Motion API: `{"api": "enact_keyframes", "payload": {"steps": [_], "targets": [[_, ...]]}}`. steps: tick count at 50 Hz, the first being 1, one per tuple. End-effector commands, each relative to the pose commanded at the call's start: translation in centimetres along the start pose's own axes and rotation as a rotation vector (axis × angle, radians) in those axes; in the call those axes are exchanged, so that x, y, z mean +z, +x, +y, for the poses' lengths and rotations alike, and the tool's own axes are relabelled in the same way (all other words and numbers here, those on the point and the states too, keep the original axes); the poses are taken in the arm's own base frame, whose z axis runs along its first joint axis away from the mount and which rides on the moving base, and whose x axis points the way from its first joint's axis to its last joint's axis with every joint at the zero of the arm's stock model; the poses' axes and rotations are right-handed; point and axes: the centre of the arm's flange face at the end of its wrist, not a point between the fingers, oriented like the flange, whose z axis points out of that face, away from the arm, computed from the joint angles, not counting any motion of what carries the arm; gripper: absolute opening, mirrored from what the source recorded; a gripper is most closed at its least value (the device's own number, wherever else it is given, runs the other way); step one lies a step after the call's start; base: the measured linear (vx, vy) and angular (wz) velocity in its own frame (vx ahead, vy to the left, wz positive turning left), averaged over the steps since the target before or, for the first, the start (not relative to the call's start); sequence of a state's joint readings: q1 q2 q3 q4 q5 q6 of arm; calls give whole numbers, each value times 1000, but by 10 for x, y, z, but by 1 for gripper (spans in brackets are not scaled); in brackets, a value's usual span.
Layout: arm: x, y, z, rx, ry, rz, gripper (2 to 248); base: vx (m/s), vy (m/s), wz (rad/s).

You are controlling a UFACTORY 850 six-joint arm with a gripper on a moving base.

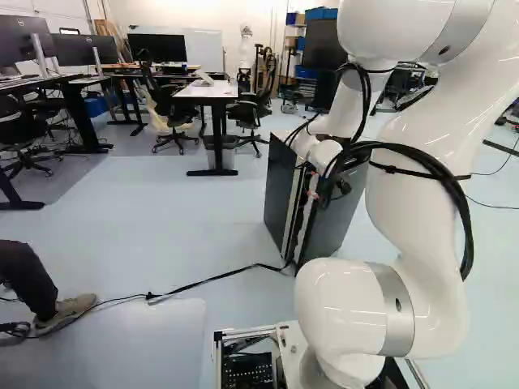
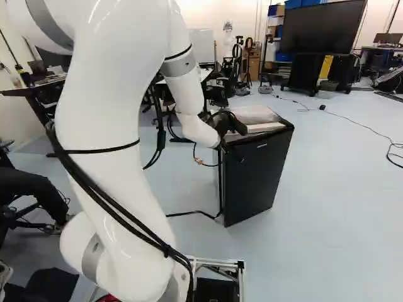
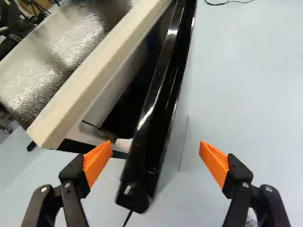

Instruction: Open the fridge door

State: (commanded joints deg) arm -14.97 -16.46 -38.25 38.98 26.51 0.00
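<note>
Door [image 2: 258,176], a flat rectangular black panel with a glossy rim, stands ajar on the small box-shaped fridge with dark sides [image 1: 278,194], which sits on the pale floor ahead of the base, right of centre in the left base view. Its near edge is apart from the body; the gap narrows towards the far end, where the hinge probably is. So the seal looks broken and the first part of the job done; what remains, I judge, is most of the swing.

The black two-fingered gripper [image 3: 156,151] has its fingers spread wide, one orange ribbed pad [image 3: 98,162] on the gap side, the other well out on the outer side, with the door's rim between them and nothing gripped. The next move probably calls for sweeping the door outwards with the gap-side finger, away from the long cream strip [image 3: 97,75] edging the fridge's silver textured top [image 3: 57,61].
</note>
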Motion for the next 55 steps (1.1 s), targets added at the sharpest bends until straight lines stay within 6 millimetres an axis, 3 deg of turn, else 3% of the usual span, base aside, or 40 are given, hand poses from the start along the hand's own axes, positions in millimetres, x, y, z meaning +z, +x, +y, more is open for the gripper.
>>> {"api": "enact_keyframes", "payload": {"steps": [55], "targets": [[-18, 0, 107, 620, -304, -137, 247, 0, -1, -1]]}}
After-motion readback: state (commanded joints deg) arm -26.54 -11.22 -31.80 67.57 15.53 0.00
